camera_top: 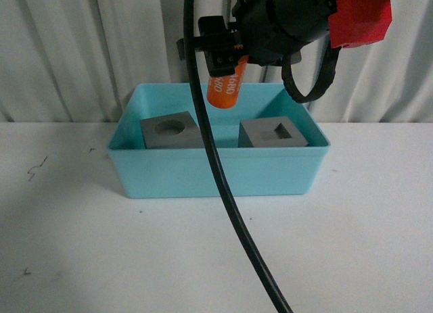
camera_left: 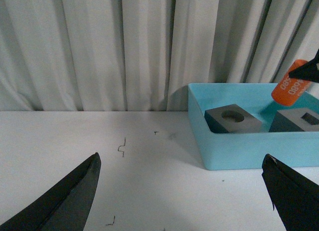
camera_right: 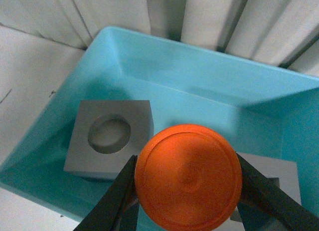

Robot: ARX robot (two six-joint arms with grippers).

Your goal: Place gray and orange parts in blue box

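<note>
The blue box (camera_top: 203, 181) stands at the back middle of the white table. Inside it sit two gray cubes: one with a round recess (camera_top: 170, 132) on the left, one with a square recess (camera_top: 272, 134) on the right. My right gripper (camera_top: 226, 63) is shut on the orange cylinder (camera_top: 228, 86) with white digits and holds it in the air above the box, between the cubes. In the right wrist view the cylinder's round end (camera_right: 188, 176) fills the gap between the fingers (camera_right: 114, 201). My left gripper (camera_left: 182, 191) is open and empty over the table, left of the box (camera_left: 239, 146).
White curtains (camera_top: 81, 49) hang close behind the table. A black cable (camera_top: 223, 184) crosses the front view in front of the box. Small dark marks (camera_top: 34, 170) dot the tabletop at the left.
</note>
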